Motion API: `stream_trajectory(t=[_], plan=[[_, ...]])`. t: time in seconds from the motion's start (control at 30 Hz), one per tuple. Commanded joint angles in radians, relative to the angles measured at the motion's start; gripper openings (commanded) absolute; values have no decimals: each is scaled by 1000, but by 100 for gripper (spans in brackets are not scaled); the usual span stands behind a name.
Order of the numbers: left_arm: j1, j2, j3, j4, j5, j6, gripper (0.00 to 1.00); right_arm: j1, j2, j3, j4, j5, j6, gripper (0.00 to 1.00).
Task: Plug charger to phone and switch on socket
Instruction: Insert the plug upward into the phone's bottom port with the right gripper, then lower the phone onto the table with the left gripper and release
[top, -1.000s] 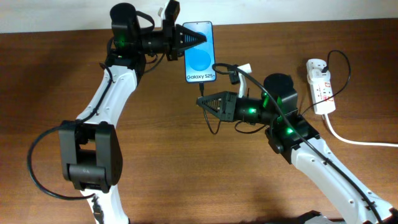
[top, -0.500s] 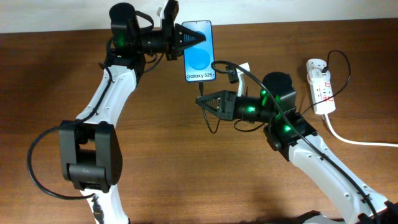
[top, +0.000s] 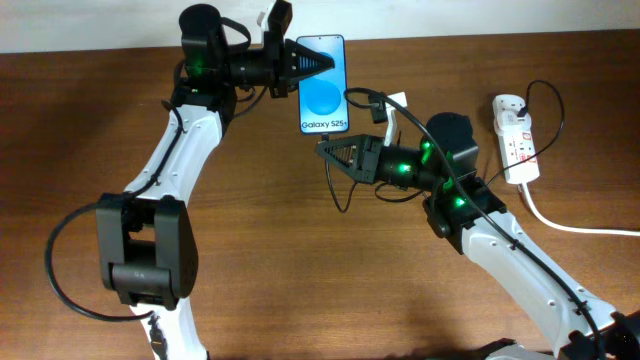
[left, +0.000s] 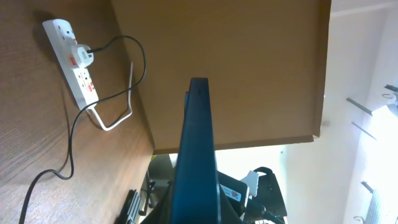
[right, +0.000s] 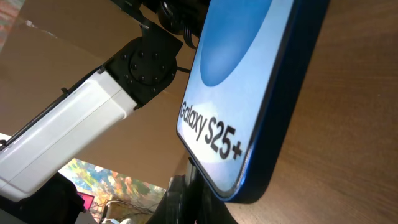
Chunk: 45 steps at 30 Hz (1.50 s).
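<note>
– Up at the far side of the table (top: 250, 280), the left gripper (top: 303, 66) is clamped on the long edge of the Galaxy S25+ phone (top: 322, 85), screen facing up. The phone is held well above the wood.

– And the right gripper (top: 326, 150)?

– Just below the phone's bottom edge, jaws closed down on the plug end of the charger (left: 144, 62). Its black cable trails off to the socket (top: 515, 135) at the right.

– So what could spoil it?

– Alignment, I think. The right wrist view shows the phone's bottom edge close up, but the port is hidden in shadow. A tip pushed in tilted or off-centre would likely jam on the frame. A hard shove could also slide the phone in the left gripper's hold.

– The cable?

– It loops close to the right arm (top: 500, 245), so a snag might tug the plug askew. Switching on at the socket comes after, I'd judge.
</note>
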Motion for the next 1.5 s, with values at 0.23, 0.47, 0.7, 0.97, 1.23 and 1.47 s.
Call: stream_trajectory(t=[0.23,0.47,0.7,0.97,1.23,1.47], plan=[[-39,-19,13,-1,158,-22,0,-38,18,28,10,142,-18,4],[36,-14,13,-41,158,212,0,-39,18,28,-115,97,-33,95],[50,158,13,-238,134,537,0,-222,4,28,-472,105,-200,98],[45,258,13,-783,-533,961,0,-220,4,27,-771,280,-416,99],[34,258,13,-961,-866,1050,3,-220,4,27,-828,323,-416,99],[34,258,13,-1035,-886,1084,68,-221,4,27,-829,337,-432,99]])
